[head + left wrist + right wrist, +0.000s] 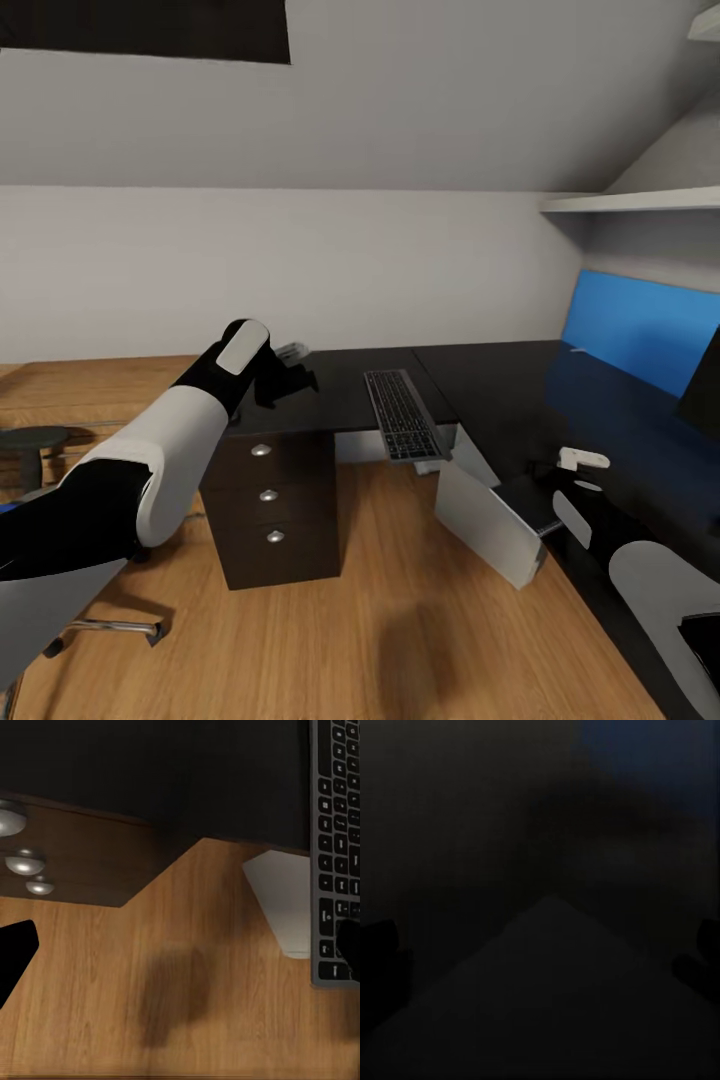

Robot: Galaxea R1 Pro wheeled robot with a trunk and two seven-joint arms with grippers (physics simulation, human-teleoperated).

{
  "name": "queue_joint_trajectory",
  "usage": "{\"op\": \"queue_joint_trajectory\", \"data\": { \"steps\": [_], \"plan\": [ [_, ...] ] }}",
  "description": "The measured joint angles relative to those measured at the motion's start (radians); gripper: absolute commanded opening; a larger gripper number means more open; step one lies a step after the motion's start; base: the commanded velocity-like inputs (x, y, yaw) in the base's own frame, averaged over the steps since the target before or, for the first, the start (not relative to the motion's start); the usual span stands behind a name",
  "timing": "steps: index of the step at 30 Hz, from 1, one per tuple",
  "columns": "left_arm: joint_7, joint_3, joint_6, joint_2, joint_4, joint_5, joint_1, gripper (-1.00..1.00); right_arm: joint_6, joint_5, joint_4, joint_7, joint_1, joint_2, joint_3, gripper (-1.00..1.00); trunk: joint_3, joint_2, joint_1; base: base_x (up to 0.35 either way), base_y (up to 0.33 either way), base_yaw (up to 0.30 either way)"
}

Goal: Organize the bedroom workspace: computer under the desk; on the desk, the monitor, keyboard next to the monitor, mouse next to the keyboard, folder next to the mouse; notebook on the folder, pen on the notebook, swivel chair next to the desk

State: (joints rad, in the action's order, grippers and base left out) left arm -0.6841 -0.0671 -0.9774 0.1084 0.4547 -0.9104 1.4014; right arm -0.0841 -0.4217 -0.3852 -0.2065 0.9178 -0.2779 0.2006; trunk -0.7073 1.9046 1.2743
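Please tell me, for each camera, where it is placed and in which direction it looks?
Head view: on the head, looking forward and down at the desk; both arms show.
Left wrist view: on the left arm, looking down past the desk edge to the floor; dark fingertips show.
Right wrist view: on the right arm, close to a dark surface.
Head and left wrist views share the keyboard and drawer knobs.

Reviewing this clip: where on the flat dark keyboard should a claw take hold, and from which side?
Probably the near short end of the flat dark grey-black keyboard, which juts past the front edge of the long black desk over the floor. There a claw coming from the room side could close above and below the thin slab; the rest lies flat on the desktop.
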Motion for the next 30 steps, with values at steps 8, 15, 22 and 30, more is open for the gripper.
{"op": "queue_joint_trajectory", "data": {
  "steps": [8, 15, 22, 30],
  "plan": [
    [0.0, 0.001, 0.0, -0.005, -0.008, 0.002, 0.0, 1.0, 0.001, 0.001, 0.001, 0.0, 0.0, 0.0, 0.0, 1.0, 0.0, 0.0, 0.0, -0.125, 0.0, 0.0],
    [0.0, 0.001, 0.0, -0.006, -0.008, 0.002, 0.0, 1.0, 0.001, 0.001, 0.001, -0.001, 0.0, 0.0, 0.001, 1.0, 0.0, 0.0, 0.0, -0.013, 0.0, 0.0],
    [0.001, 0.001, 0.0, -0.006, -0.008, 0.001, 0.0, 1.0, 0.0, 0.003, 0.0, -0.001, 0.0, 0.0, 0.003, 1.0, 0.0, 0.0, 0.0, -0.123, 0.037, 0.0],
    [0.001, 0.0, 0.0, -0.007, -0.008, 0.004, 0.0, 1.0, 0.0, 0.003, 0.0, -0.001, 0.0, 0.001, 0.003, 1.0, 0.0, 0.0, 0.0, -0.037, 0.015, 0.0]
  ]
}}
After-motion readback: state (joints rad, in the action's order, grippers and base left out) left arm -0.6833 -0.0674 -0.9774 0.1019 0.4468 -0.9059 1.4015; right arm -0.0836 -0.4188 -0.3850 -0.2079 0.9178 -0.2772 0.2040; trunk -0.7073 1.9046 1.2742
